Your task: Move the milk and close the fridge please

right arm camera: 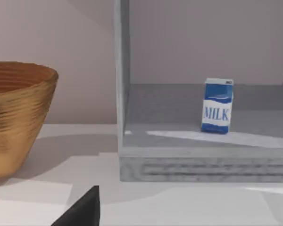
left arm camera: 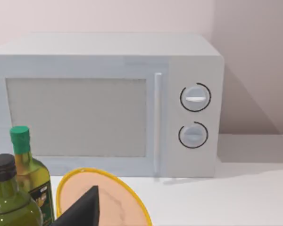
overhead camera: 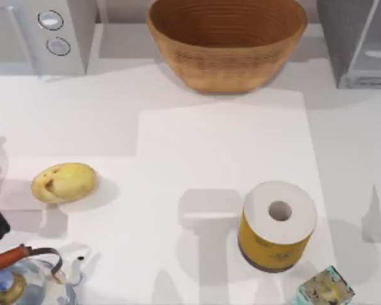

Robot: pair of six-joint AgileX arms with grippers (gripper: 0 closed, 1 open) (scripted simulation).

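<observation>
Nothing is done yet: your small blue-and-white milk carton stands upright inside the open grey box-shaped fridge at the table's far right. Moving it and closing the door both remain. I cannot tell either gripper's finger state.

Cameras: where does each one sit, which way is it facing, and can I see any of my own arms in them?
Top view: above the table, looking down; a dark piece of the left arm at the left edge.
Left wrist view: faces the microwave; a dark finger shows.
Right wrist view: faces the open fridge holding the milk; a dark finger shows.
Shared: the wooden bowl, in top and right wrist views.
</observation>
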